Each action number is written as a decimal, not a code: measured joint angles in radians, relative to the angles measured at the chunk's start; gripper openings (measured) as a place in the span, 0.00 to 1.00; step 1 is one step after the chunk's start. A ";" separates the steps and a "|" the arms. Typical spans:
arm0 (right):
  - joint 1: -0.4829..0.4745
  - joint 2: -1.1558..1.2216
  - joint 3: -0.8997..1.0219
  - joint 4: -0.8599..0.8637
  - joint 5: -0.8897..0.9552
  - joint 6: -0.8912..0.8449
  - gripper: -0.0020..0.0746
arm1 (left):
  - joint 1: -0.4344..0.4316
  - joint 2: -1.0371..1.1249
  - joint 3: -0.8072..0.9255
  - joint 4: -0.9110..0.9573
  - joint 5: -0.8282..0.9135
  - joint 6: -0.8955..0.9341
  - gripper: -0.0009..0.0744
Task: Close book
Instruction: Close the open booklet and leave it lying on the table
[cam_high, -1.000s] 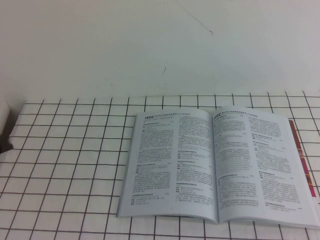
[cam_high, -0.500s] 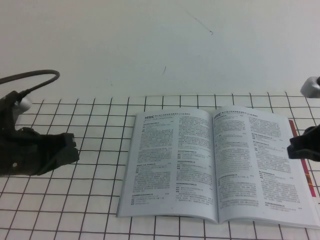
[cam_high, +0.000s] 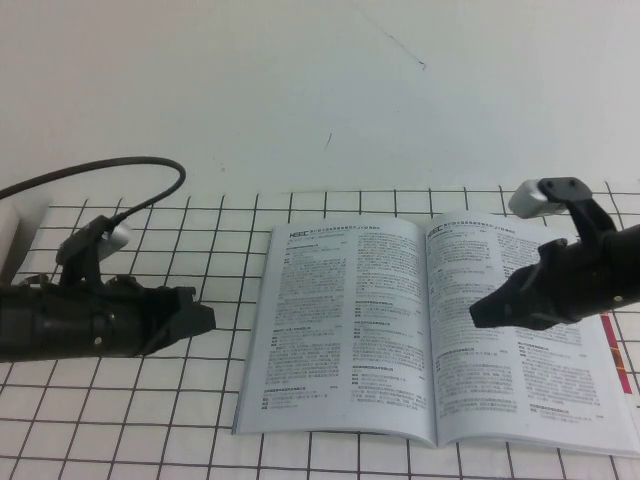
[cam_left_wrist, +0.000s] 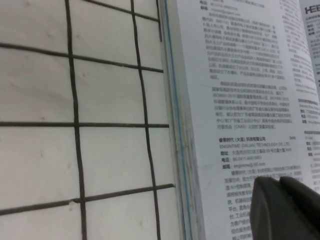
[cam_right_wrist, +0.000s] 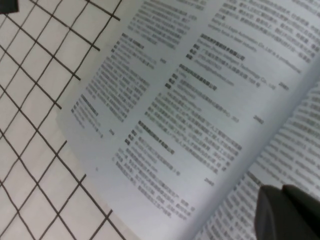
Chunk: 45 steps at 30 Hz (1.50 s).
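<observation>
Left hand (cam_high: 203, 320) over grid (cam_high: 140, 385); right (cam_high: 481, 312), book (cam_high: 350, 330).

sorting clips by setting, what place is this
Probably a robot test bench: white grid-lined table, bare wall, open book; left gripper beside its left edge, right gripper above its right page.

The open white-paged book (cam_high: 350, 330) carries a bold heading (cam_high: 300, 233), roughly "HEEC", atop each page. The left wrist view shows a line (cam_left_wrist: 256, 145) reading "ENGINTIME (DALIAN) TECHNOLOGY CO., LTD" amid small Chinese print. The left gripper (cam_high: 200, 320) hangs over the gridded counter (cam_high: 150, 400) beside the left page. The right gripper (cam_high: 482, 312) hangs above the right page's print.
</observation>
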 joint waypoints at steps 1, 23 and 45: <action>0.015 0.017 -0.014 -0.006 0.001 0.000 0.02 | 0.000 0.027 0.000 -0.022 0.004 0.012 0.01; 0.114 0.231 -0.141 -0.224 -0.031 0.179 0.02 | -0.175 0.136 -0.032 -0.064 -0.146 0.010 0.01; 0.114 0.233 -0.141 -0.226 -0.035 0.192 0.02 | -0.275 0.219 -0.139 0.119 -0.354 -0.284 0.01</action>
